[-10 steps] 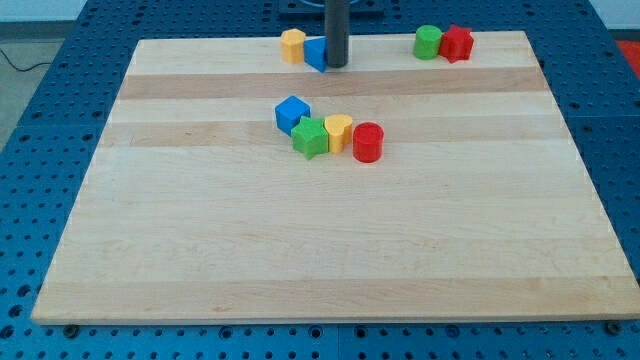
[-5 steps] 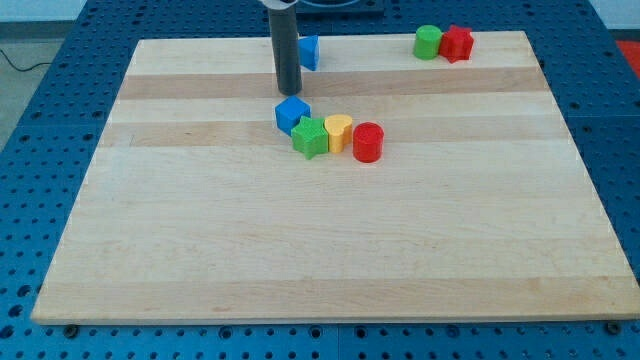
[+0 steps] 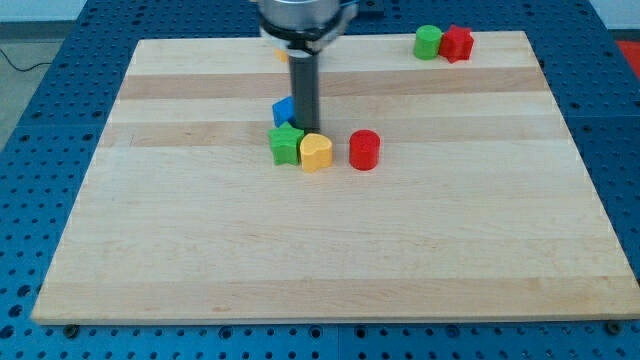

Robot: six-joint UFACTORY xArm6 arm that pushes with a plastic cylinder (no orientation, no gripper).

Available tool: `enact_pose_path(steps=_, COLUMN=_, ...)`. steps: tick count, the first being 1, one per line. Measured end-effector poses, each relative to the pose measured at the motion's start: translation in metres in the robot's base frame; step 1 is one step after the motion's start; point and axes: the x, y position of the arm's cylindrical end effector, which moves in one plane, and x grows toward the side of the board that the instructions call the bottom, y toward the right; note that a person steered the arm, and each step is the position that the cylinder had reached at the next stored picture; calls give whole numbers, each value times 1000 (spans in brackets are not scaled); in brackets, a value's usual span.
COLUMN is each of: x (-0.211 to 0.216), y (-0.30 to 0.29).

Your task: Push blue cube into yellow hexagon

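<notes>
The blue cube [image 3: 283, 110] lies near the board's middle top, partly hidden behind my dark rod. My tip [image 3: 305, 131] is at the cube's lower right, touching or nearly touching it, just above the gap between the green star [image 3: 286, 145] and the yellow heart [image 3: 316, 152]. The yellow hexagon [image 3: 284, 56] at the top edge is almost wholly hidden behind the arm; only a yellow sliver shows. A second blue block seen earlier beside it is hidden.
A red cylinder [image 3: 365, 150] stands apart to the right of the yellow heart. A green block [image 3: 428, 42] and a red block [image 3: 458, 43] touch at the top right of the wooden board [image 3: 320, 250].
My tip has moved down from the top edge into the middle cluster. The green star and yellow heart have shifted left and down, away from the red cylinder; the blue cube has shifted slightly left.
</notes>
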Motion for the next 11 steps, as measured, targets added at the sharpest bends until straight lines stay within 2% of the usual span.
enact_pose_path(steps=2, x=-59, y=-48)
enact_pose_path(steps=3, x=-73, y=-69)
enact_pose_path(steps=5, x=-61, y=-101)
enact_pose_path(steps=7, x=-113, y=-112)
enact_pose_path(steps=8, x=-122, y=-112)
enact_pose_path(steps=10, x=-59, y=-103)
enact_pose_path(steps=11, x=-66, y=-80)
